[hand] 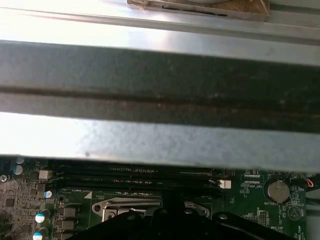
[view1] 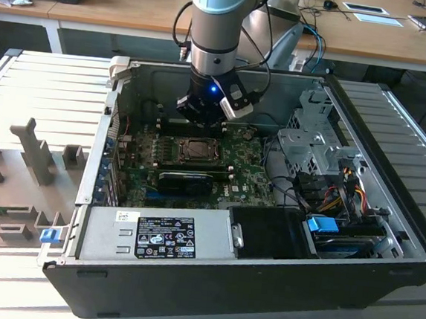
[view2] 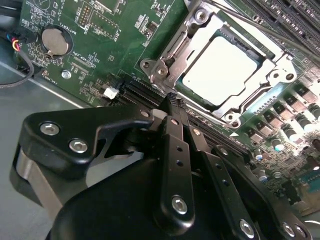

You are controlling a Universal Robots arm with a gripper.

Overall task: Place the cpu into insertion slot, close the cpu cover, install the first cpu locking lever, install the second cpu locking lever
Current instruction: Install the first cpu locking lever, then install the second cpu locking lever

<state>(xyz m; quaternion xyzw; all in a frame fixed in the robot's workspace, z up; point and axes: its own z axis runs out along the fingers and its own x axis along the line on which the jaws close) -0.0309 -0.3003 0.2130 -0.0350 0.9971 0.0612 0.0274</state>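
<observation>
In the second wrist view the cpu (view2: 220, 70) lies flat in the insertion slot (view2: 235, 117), its silver top showing through the window of the cpu cover (view2: 167, 55), which lies down over it. A thin metal lever rod (view2: 260, 29) runs along one side of the socket; I cannot tell whether it is latched. My gripper (view2: 172, 100) hangs just beside the socket with its black fingers (view2: 175, 145) together and nothing between them. In the exterior view the gripper (view1: 202, 114) hovers over the board just behind the socket (view1: 197, 151).
The open computer case (view1: 210, 279) surrounds the motherboard (view1: 139, 153). A power supply (view1: 158, 233) sits at the front, a drive cage (view1: 312, 134) and cables on the exterior view's right. Memory slots (hand: 132, 175), a coin battery (hand: 277, 190) and the case wall (hand: 160, 75) lie close by.
</observation>
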